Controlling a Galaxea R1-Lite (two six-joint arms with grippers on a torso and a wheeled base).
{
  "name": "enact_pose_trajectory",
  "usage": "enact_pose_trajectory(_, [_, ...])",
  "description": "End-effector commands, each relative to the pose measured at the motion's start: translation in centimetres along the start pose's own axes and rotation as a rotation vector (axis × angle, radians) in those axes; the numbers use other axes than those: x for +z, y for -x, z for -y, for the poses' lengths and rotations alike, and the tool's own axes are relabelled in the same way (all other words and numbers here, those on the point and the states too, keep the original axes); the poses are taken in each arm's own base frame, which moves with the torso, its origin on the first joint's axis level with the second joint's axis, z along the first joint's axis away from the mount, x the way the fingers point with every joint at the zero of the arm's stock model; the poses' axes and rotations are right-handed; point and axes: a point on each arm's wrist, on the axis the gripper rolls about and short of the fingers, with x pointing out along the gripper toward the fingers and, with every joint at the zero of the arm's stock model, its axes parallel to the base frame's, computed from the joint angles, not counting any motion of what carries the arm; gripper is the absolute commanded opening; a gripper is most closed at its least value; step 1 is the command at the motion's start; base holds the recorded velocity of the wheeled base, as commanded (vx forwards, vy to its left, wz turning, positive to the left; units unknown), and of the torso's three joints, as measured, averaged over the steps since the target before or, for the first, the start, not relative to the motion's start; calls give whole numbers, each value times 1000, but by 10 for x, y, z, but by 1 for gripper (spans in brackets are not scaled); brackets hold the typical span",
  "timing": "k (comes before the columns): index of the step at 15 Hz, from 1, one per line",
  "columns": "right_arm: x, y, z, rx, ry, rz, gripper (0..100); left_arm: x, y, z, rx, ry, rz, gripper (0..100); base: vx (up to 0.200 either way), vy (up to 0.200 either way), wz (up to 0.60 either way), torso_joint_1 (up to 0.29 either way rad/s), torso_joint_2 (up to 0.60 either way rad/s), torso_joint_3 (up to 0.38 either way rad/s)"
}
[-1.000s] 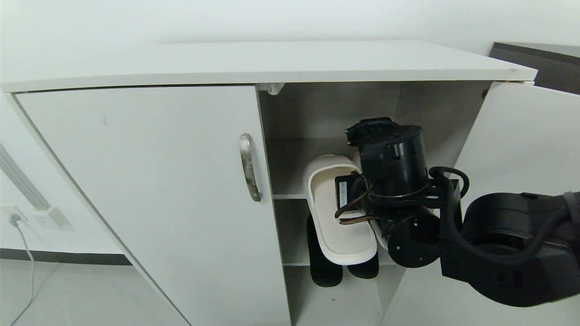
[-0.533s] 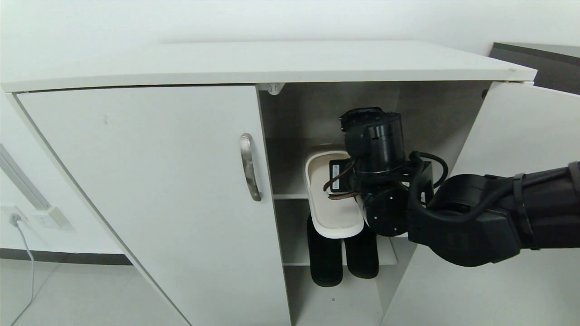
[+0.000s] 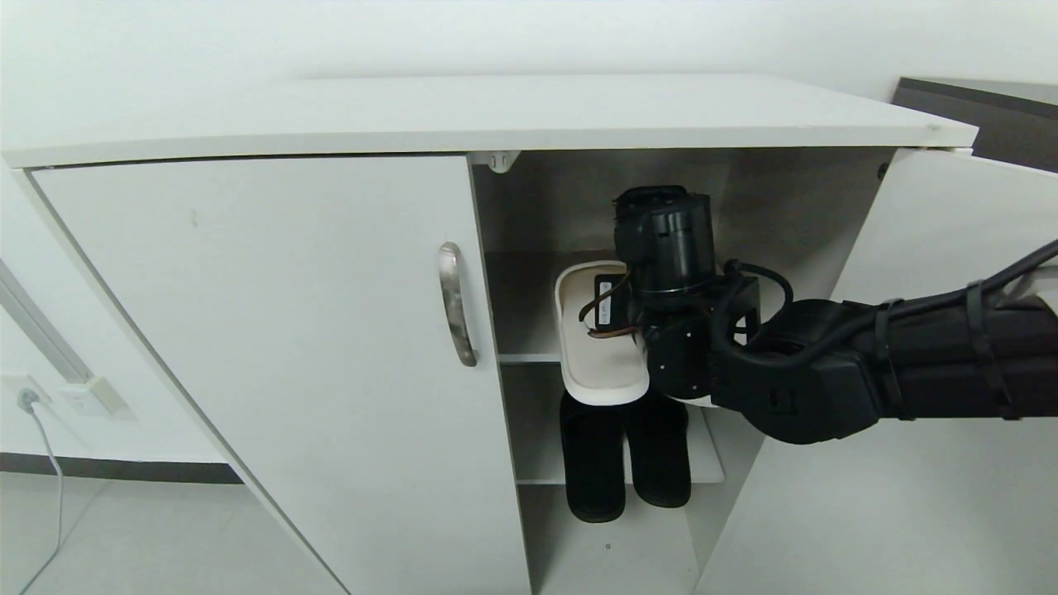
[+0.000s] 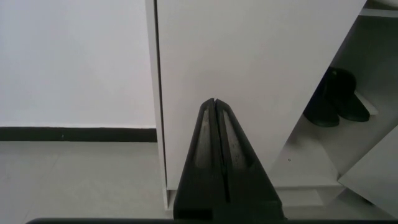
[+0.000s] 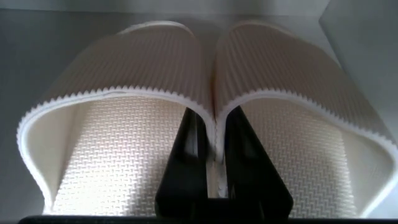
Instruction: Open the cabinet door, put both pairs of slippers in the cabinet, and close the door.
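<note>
White wall (image 3: 496, 33) backs a white cabinet (image 3: 496, 107) whose left door (image 3: 248, 330) is closed, its metal handle (image 3: 450, 306) upright, while the right door (image 3: 950, 248) is swung wide open. The right gripper (image 5: 214, 118) is inside the opening, its fingers (image 5: 193, 143) clenched on the white slippers (image 5: 124, 93), pinching the two touching inner strap walls together, one slipper lying to each side of the fingers. The pair is cream-white, with ribbed straps, sawtooth strap edges and woven-textured insoles. It sits at the level of the upper shelf (image 3: 529, 359), toes beyond the fingertips towards the cabinet's back and heels jutting past the shelf front. Below the fingers, the black slippers (image 3: 624, 463) lie side by side on the lower shelf, heels overhanging. The left gripper (image 4: 214, 109) is outside, before the closed door, its fingers pressed together on nothing, with the black pair off to one side of them.
</note>
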Motion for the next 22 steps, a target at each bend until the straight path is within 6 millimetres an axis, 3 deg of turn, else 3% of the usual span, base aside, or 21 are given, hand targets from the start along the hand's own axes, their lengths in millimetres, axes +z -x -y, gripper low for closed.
enact_pose_trajectory(1, [-2, -6, 0, -11, 1, -2, 0, 0, 0, 0, -1, 1, 0, 0, 0, 0, 0, 0, 0, 0])
enact_pose_trajectory(9, [-6, -15, -1, -23, 2, -5, 0, 0, 0, 0, 0, 1, 0, 0, 0, 0, 0, 0, 0, 0])
enact_pose_trajectory(10, [-6, -15, -1, -21, -2, -4, 100, 0, 0, 0, 0, 1, 2, 0, 0, 0, 0, 0, 0, 0])
enact_pose_trajectory(13, [-7, -12, 0, -20, 1, -9, 100, 0, 0, 0, 0, 1, 0, 0, 0, 0, 0, 0, 0, 0])
enact_pose_trajectory(16, [-8, 6, 8, -7, 22, -26, 100, 0, 0, 0, 0, 1, 0, 0, 0, 0, 0, 0, 0, 0])
enact_pose_trajectory(19, [2, 43, 17, 39, 23, -20, 100, 0, 0, 0, 0, 1, 0, 0, 0, 0, 0, 0, 0, 0])
enact_pose_trajectory(22, [-6, 93, 35, 126, 57, -45, 100, 0, 0, 0, 0, 1, 0, 0, 0, 0, 0, 0, 0, 0])
